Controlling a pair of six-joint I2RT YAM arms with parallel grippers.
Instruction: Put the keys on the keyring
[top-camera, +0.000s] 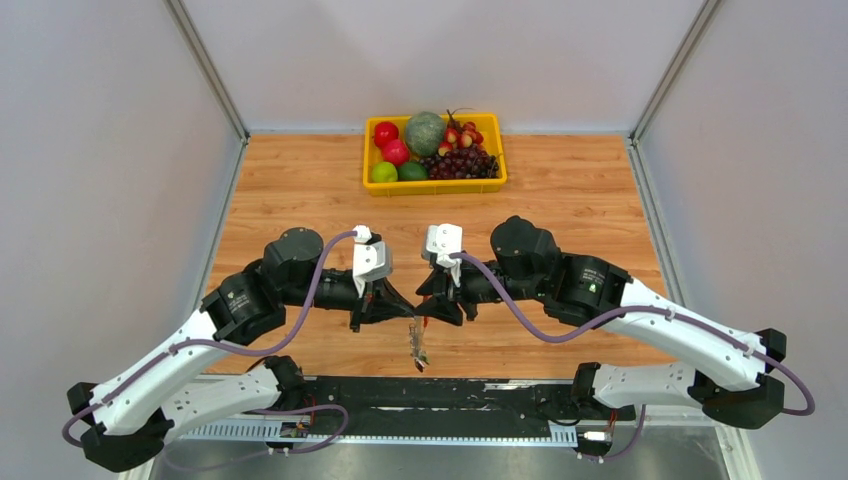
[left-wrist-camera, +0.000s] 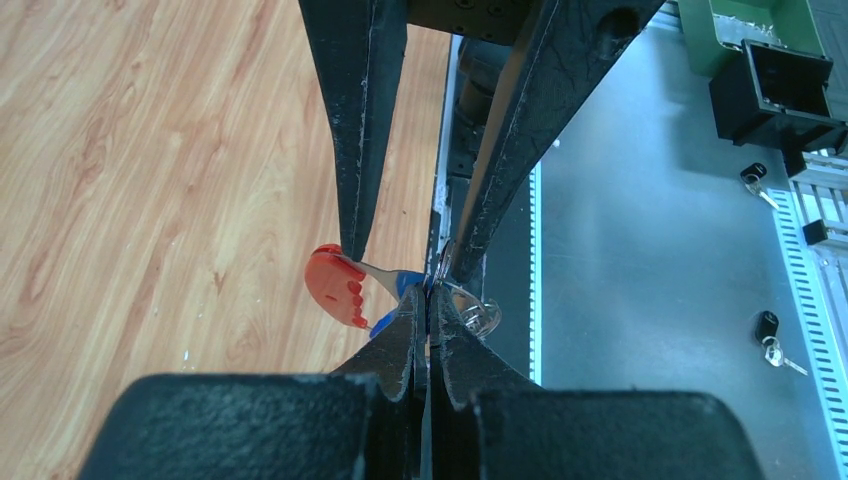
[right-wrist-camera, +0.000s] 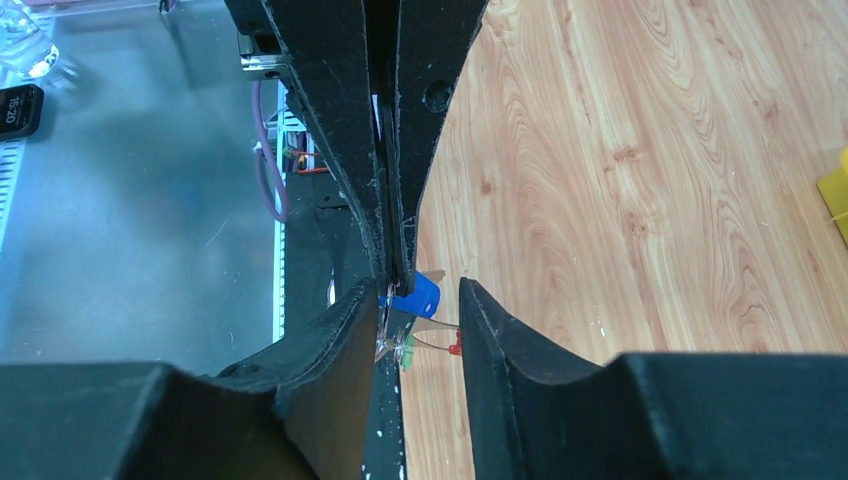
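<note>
two tools meet above the bench's (top-camera: 300, 180) near edge.
left tool (left-wrist-camera: 428, 298) pinches the keyring (left-wrist-camera: 473, 316); right tool (right-wrist-camera: 420, 296) is spread around it, a finger (left-wrist-camera: 352, 180) touching the red key (left-wrist-camera: 333, 285), blue key (right-wrist-camera: 418, 297) just beside the ring.

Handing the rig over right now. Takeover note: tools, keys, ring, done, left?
Left tool: shut, pinching at the blue key.
Right tool: open, one fingertip touching the head of the red key.
Keyring: silvery loop beside the left pinch; charm hangs below.
Done: both keys are at the ring.
Left: threading can't be confirmed from these views; check, then finish.
</note>
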